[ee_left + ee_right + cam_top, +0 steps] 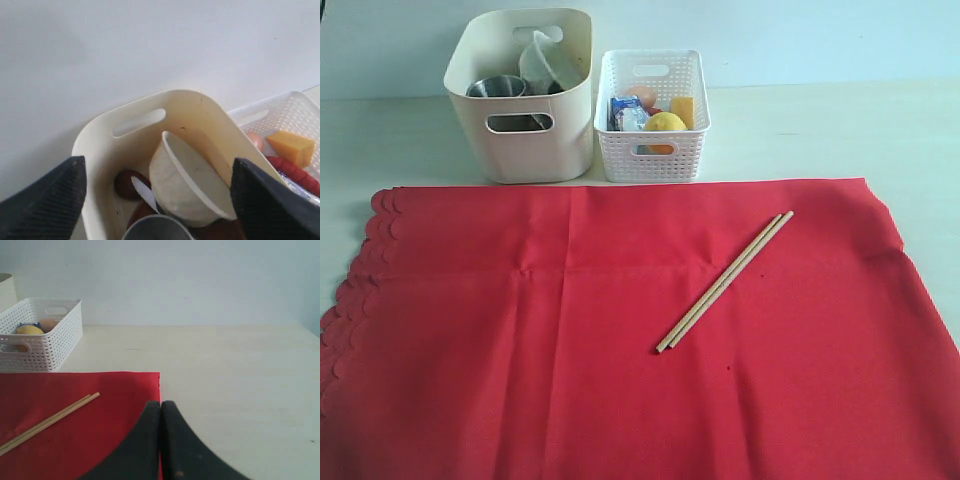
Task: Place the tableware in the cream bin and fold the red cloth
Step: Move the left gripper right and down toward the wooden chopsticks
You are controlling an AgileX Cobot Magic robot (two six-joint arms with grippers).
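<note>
The cream bin point(520, 150) stands at the back left, behind the red cloth point(570, 350). Inside it lie a pale bowl point(185, 185) tipped on its side, a steel cup point(160, 227), a dark spoon point(127, 182) and a pale blade point(146, 192). My left gripper point(157, 170) hovers over the bin point(100, 165), open and empty. Two wooden chopsticks point(725, 282) lie slantwise on the cloth, right of centre. My right gripper point(161, 405) is shut with nothing in it, over the cloth's point(75, 390) right edge, with the chopsticks point(50, 422) a little way off. Neither arm shows in the exterior view.
A white perforated basket point(655, 150) sits just right of the cream bin and holds food, among it a lemon point(666, 124) and a block of cheese point(290, 147). The cloth's scalloped edge point(365, 260) is on the left. Pale table point(240, 370) extends to the right.
</note>
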